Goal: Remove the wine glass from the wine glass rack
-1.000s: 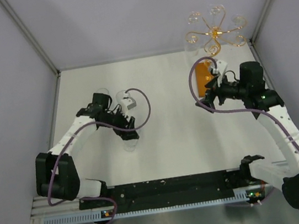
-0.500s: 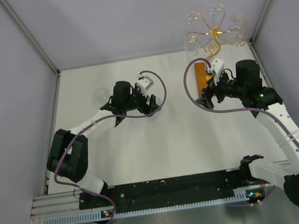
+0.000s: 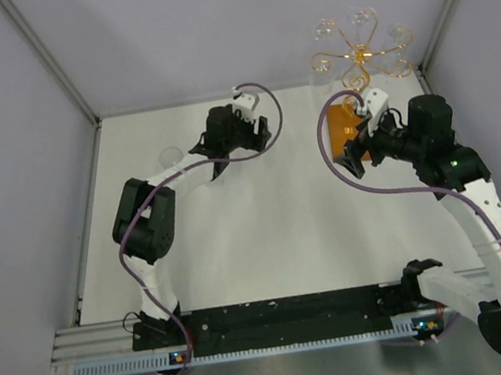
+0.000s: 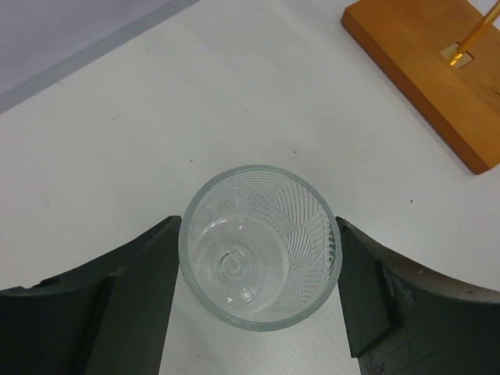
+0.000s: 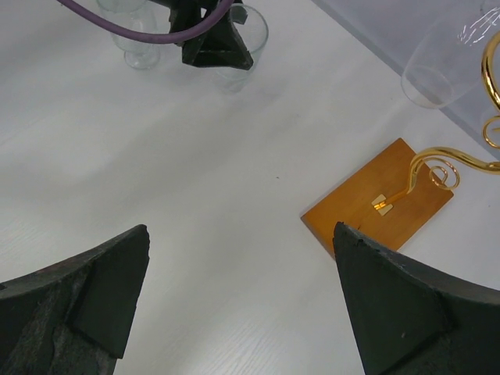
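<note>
My left gripper is shut on a clear ribbed wine glass, one finger on each side of its rim, and I look down into the bowl. In the top view that gripper is at the back centre of the table. The wine glass rack, gold scroll wire on an orange-brown base, stands at the back right with clear glasses hanging from its arms. My right gripper stands open and holds nothing, just left of the base.
Another clear glass stands on the white table at the back left, also visible at the top of the right wrist view. Grey walls close in the back and both sides.
The left arm swung from the left middle of the table to the back centre, towards the rack, carrying the glass. The right arm shifted only a little near the base.
</note>
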Motion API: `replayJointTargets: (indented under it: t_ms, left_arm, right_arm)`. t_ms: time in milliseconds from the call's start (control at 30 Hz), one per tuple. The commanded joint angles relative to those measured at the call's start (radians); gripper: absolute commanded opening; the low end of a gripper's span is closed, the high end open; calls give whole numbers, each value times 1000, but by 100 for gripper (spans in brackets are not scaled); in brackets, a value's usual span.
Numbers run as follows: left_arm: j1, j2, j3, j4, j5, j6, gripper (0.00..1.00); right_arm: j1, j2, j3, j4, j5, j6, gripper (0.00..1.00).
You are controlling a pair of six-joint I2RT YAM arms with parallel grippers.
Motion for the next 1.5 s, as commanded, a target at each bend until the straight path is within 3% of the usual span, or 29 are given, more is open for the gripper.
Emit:
replayJointTargets:
  t_ms: [0,267,667,767,900,967,1100,1367,1467]
  left_arm:
    - [17,25,81,99,-111,3,0]
    - [90,80,133,68,-95,-23,0]
    - [178,150,216,19,-184,-78,1]
    - [192,146,209,21,-190,-79,20]
    - [215,137,202,16,-184,-92,32]
    - [225,131,199,12,-180,-101,50]
    - [232,105,185,13,-147,-79,70]
    - [236,3,99,4,-128,-49,99]
    - [241,-26,67,-1,-109,-44,99]
  right_arm:
    - [-3,-4,37,-11,-4,-2,99]
    - [-1,25,54,-11,-12,-4,99]
    - [-3,77,99,-27,-13,-7,99]
    - [-1,88,108,-28,-13,-5,99]
    - [-3,105,117,-27,-16,-7,99]
    - [-3,112,122,-27,-24,-7,99]
    - [-3,135,138,-20,-44,-1,99]
    - [-1,157,154,4,-59,-2,99]
    - [-3,155,138,33,-67,12,99]
